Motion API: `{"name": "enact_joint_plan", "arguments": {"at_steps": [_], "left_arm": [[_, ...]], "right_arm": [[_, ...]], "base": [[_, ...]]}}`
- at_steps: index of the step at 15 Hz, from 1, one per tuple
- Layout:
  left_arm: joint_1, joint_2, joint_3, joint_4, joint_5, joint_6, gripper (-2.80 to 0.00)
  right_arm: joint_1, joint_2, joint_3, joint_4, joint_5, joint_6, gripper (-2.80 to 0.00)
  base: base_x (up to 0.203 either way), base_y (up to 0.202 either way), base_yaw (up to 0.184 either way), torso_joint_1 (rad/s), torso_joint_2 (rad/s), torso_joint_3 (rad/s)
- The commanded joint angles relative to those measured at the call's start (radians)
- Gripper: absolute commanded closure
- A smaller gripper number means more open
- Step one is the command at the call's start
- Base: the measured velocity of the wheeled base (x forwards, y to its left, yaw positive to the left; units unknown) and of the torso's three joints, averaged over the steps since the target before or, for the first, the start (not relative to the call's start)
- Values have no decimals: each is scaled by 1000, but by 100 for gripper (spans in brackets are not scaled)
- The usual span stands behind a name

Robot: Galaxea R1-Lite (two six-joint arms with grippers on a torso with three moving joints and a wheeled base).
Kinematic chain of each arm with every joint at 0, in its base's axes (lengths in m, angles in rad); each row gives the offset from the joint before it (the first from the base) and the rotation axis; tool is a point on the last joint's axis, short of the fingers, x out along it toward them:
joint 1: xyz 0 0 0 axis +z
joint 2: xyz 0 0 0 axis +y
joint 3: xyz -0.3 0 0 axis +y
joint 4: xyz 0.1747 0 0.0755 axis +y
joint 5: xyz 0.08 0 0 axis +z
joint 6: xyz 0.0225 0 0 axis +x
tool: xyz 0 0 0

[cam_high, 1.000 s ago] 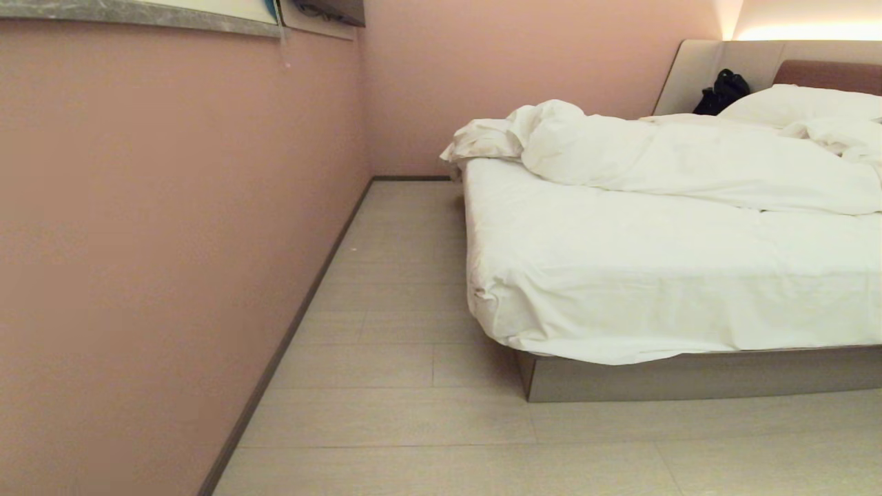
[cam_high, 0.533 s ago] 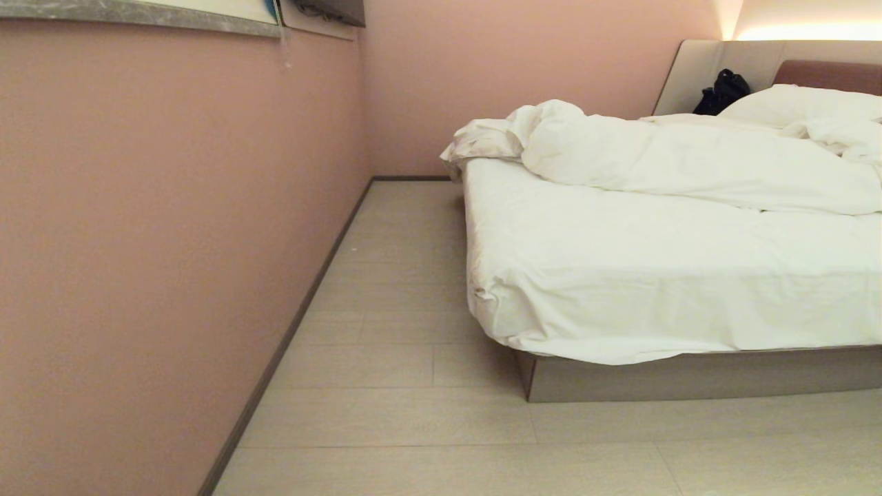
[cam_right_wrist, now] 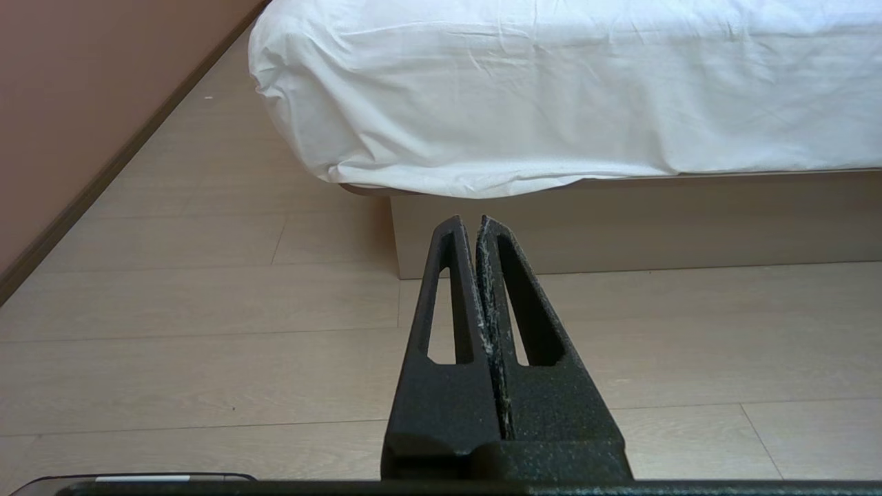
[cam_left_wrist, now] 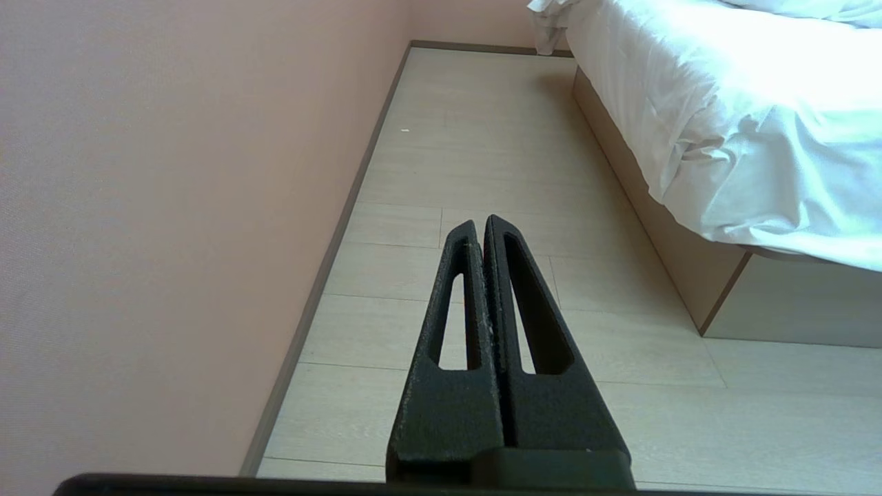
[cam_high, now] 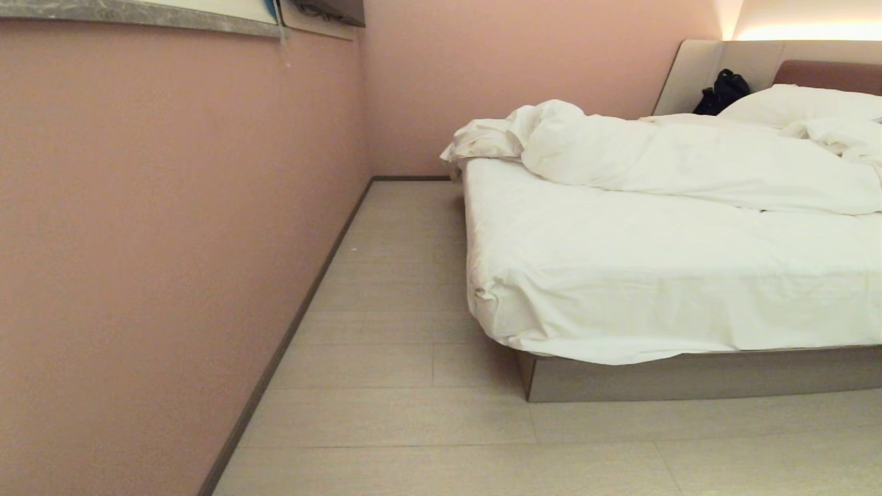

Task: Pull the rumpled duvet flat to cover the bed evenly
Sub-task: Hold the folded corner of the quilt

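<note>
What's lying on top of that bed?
On the bed, a rumpled white duvet is bunched towards the headboard, with a pillow behind. Whatever lies beneath the duvet is hidden.

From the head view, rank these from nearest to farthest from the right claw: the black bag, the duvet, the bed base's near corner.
1. Bed base's near corner, low, by the floor.
2. Duvet, bunched mid-bed.
3. Black bag, far by the headboard.

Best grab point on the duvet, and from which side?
Probably the bunched corner of the duvet overhanging the bed at the aisle side. Come from the aisle by the wall: its folds stick out past the mattress edge, easy to pinch.
</note>
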Motion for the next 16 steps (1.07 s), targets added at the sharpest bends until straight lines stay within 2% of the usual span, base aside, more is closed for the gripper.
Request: {"name": "enact_joint_plan", "arguments": {"at_steps": [1, 16], "left_arm": [[1, 0, 0, -1, 0, 0, 0], [-1, 0, 0, -1, 0, 1, 0]], "right_arm": [[1, 1, 0, 0, 2, 0, 0], [0, 1, 0, 0, 0, 0, 0]], "base": [[0, 0, 0, 0, 0, 0], [0, 0, 0, 0, 0, 0]]}}
